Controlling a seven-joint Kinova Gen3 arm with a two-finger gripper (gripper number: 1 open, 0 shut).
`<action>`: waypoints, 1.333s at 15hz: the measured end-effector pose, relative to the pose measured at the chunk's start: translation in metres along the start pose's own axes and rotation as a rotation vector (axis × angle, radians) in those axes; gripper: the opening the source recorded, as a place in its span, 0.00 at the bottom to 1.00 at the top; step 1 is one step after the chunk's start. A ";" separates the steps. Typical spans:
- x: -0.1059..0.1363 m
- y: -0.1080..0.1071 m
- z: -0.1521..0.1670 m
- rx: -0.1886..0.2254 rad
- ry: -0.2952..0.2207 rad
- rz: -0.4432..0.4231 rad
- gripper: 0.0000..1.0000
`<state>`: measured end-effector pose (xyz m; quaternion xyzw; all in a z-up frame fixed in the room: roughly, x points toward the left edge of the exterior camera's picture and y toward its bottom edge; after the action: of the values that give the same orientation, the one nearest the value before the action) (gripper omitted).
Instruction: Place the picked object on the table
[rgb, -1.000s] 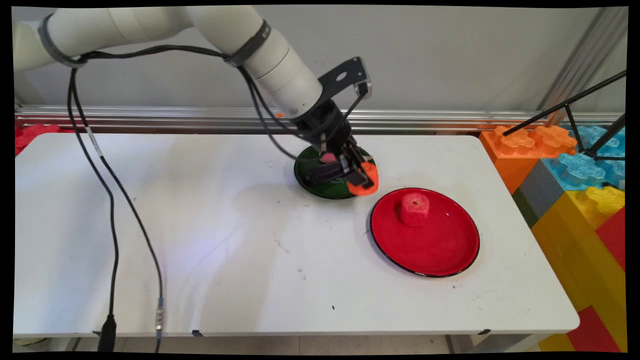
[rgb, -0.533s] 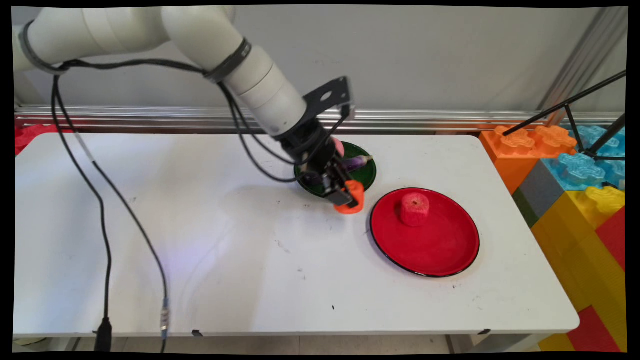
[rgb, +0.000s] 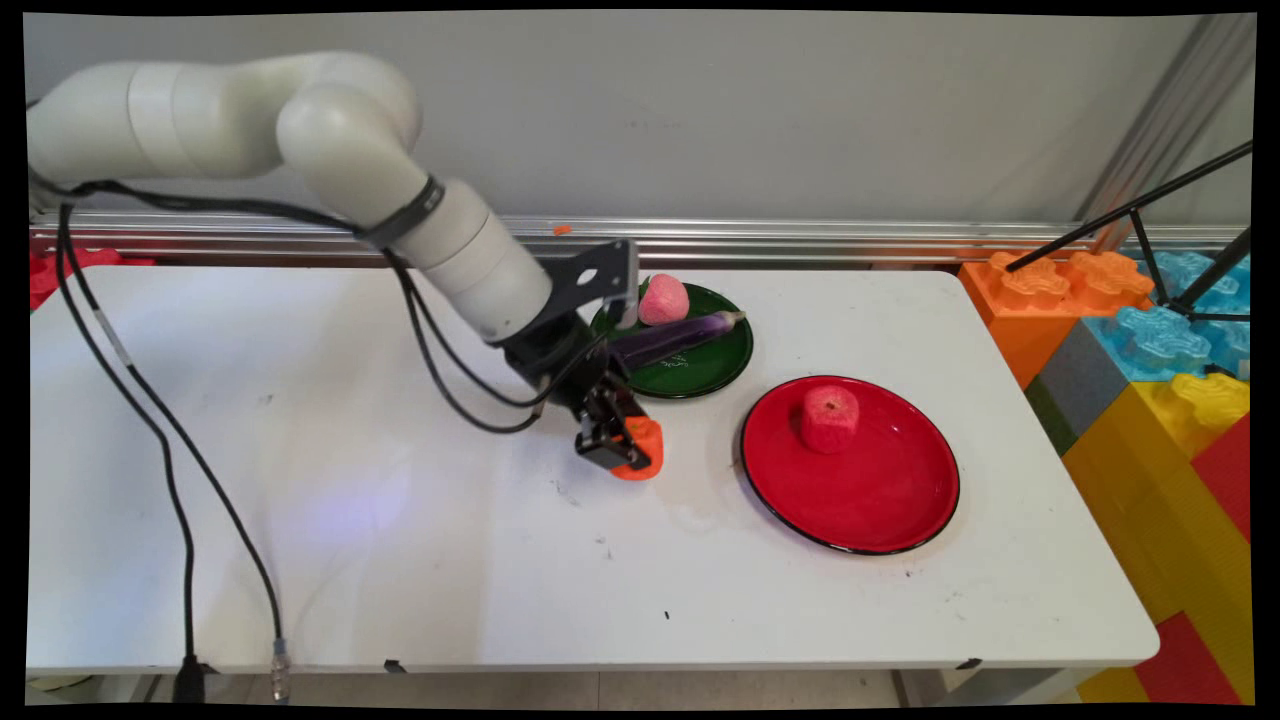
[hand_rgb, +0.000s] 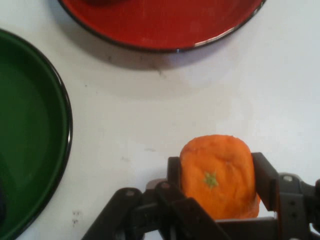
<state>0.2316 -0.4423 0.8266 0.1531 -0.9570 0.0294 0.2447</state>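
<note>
My gripper (rgb: 625, 450) is shut on an orange toy fruit (rgb: 640, 459), holding it low over the white table just in front of the green plate (rgb: 715, 372). In the hand view the orange fruit (hand_rgb: 219, 175) sits squeezed between the two black fingers (hand_rgb: 264, 175), with its green stem mark facing the camera. The green plate (hand_rgb: 30, 150) lies to the left there and the red plate (hand_rgb: 165, 25) at the top. A pink toy fruit (rgb: 663, 299) and a purple eggplant (rgb: 672, 338) rest on the green plate.
The red plate (rgb: 880, 500) to the right carries a red cylindrical toy fruit (rgb: 829, 418). Large coloured building blocks (rgb: 1150, 340) stand past the table's right end, with a black tripod (rgb: 1180, 220) above them. Black cables (rgb: 180, 480) hang at the left.
The arm has swung down and to the left, carrying the orange fruit off the green plate to a spot low over the table in front of it. The pink fruit and eggplant became uncovered.
</note>
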 end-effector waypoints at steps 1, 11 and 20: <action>-0.005 0.000 0.004 0.002 0.003 0.007 0.00; -0.041 0.003 0.032 0.010 0.030 0.074 0.00; -0.057 0.006 0.041 0.005 0.036 0.141 1.00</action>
<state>0.2585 -0.4259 0.7639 0.0855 -0.9608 0.0516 0.2587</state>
